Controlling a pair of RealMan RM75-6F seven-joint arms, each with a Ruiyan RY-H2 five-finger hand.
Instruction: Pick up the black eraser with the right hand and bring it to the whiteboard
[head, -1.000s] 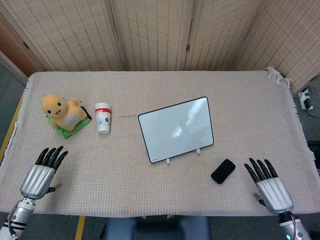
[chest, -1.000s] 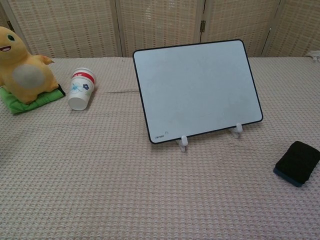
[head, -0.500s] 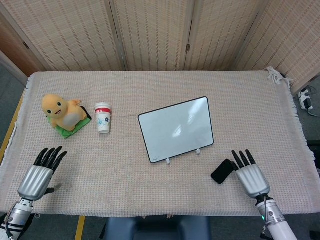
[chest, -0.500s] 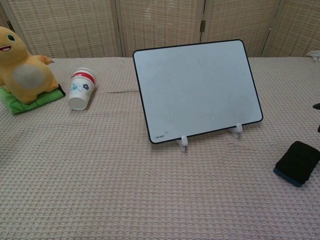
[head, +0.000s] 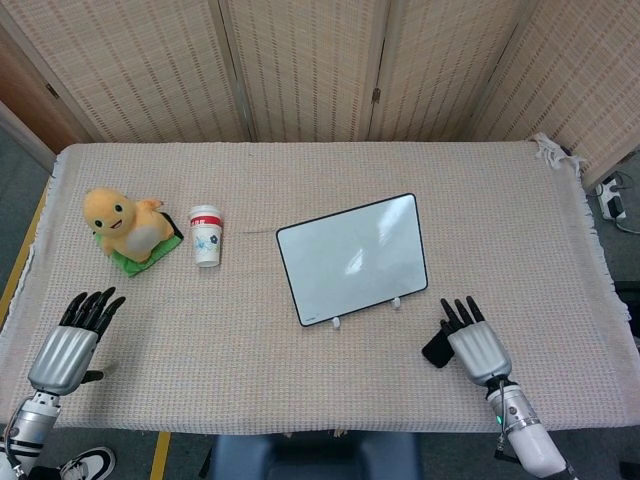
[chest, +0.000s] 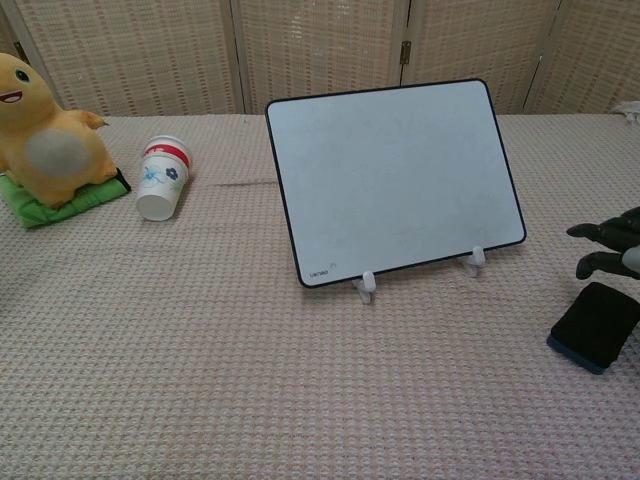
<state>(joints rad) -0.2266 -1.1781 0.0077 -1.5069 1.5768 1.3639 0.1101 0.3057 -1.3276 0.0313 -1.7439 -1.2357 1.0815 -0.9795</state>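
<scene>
The black eraser lies flat on the cloth, to the front right of the whiteboard, which stands tilted on two small white feet. My right hand hovers over the eraser with its fingers spread, covering part of it in the head view. In the chest view only its dark fingertips show at the right edge, just above the eraser. My left hand hovers open near the front left corner of the table, holding nothing.
A white paper cup stands left of the whiteboard. A yellow plush toy sits on a green pad further left. The beige woven cloth covers the table; folding screens stand behind it.
My right hand has moved left and forward from the table's right front corner to above the eraser. My left hand has shifted slightly left and back.
</scene>
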